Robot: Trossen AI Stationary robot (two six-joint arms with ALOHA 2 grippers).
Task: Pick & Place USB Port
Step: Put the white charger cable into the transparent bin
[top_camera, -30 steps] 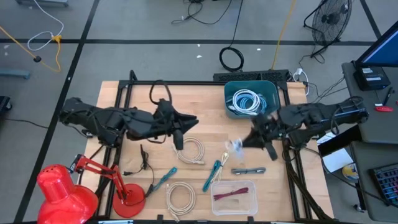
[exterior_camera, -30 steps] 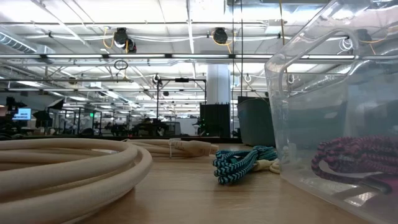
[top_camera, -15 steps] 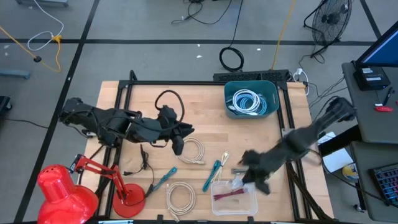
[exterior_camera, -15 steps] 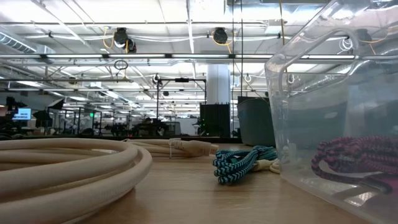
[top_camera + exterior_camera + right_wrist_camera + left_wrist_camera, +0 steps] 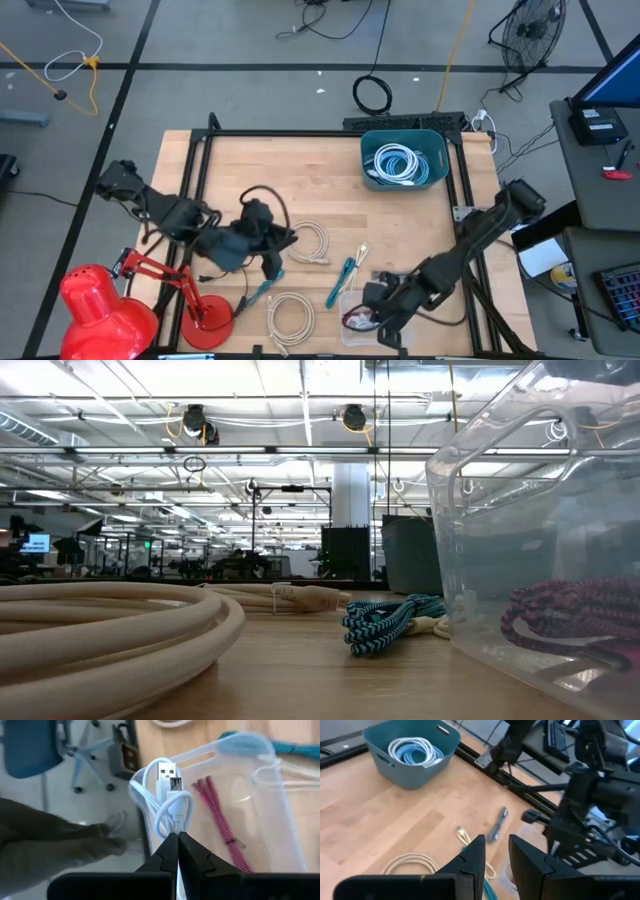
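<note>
Right pincer poised to drop a white USB cable into the clear bin

The right pincer point(image 5: 177, 840), pinched shut on the coiled white USB cable point(image 5: 165, 795), hangs over the clear plastic bin point(image 5: 378, 318) at the bench's point(image 5: 330, 195) near right, where a red cable point(image 5: 220, 817) already lies. It looks best to centre the coil inside the rim, lower, then release so no loop catches the wall. The left pincer point(image 5: 495, 852), partly open and holding nothing visible, waits at the near left

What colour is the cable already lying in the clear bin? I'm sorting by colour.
Magenta-pink, braided cable in the clear bin; the right wrist view shows it best.
</note>
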